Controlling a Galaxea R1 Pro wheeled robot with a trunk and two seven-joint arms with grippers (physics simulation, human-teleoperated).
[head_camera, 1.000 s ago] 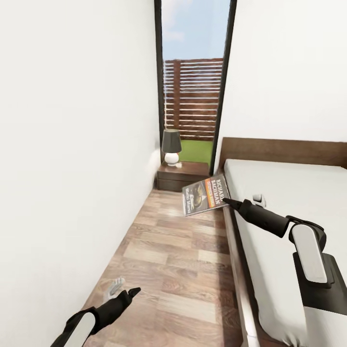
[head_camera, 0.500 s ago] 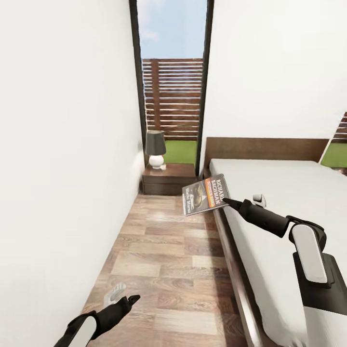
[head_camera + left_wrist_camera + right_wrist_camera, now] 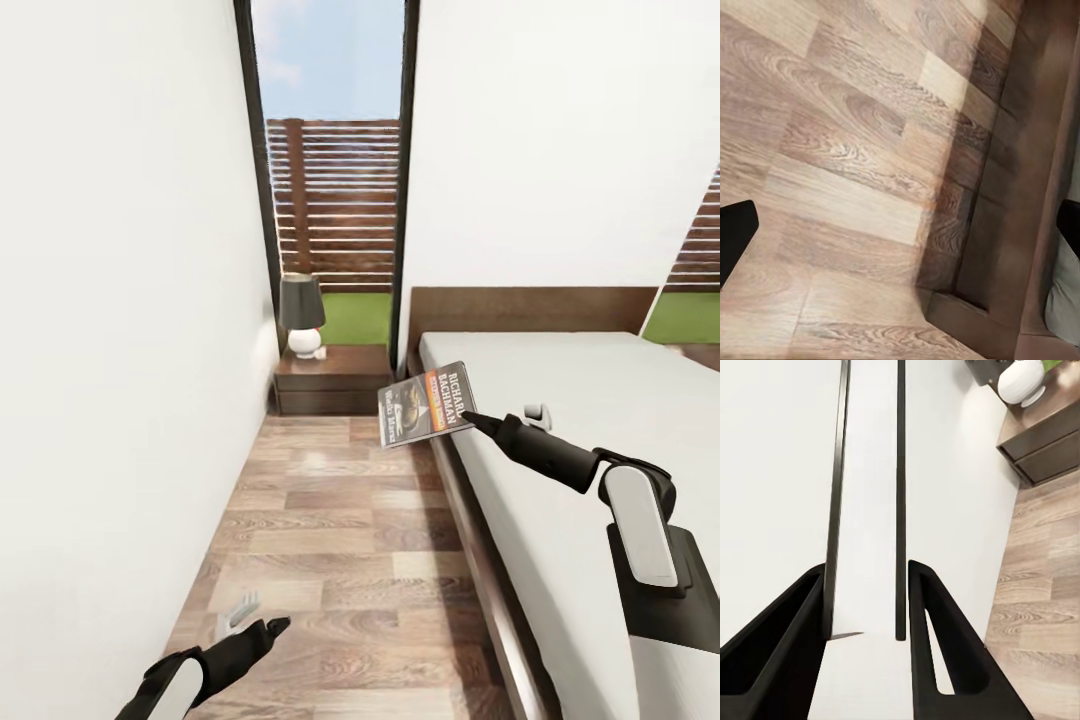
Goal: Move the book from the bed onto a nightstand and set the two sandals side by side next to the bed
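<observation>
My right gripper (image 3: 470, 418) is shut on the book (image 3: 425, 403), a thick dark one with an orange picture and white lettering. I hold it in the air beside the bed's (image 3: 590, 400) near corner, above the floor. In the right wrist view the book (image 3: 870, 510) runs edge-on between the two black fingers (image 3: 937, 630). The nightstand (image 3: 335, 378) stands ahead under the window, dark brown with drawers, and it also shows as the nightstand (image 3: 1050, 442) in the right wrist view. My left gripper (image 3: 270, 628) hangs low over the planks, open. The two sandals are out of view.
A dark-shaded lamp (image 3: 300, 315) with a white base occupies the nightstand's left part. A white wall (image 3: 120, 350) closes the left side of a narrow wood-plank aisle (image 3: 330, 520). The bed's dark frame (image 3: 1020, 187) borders the aisle on the right. The tall window (image 3: 330, 150) rises behind.
The whole picture has shifted, so the camera has moved: nightstand, window and bed sit further left in the picture. Both arms keep their pose and the book stays gripped.
</observation>
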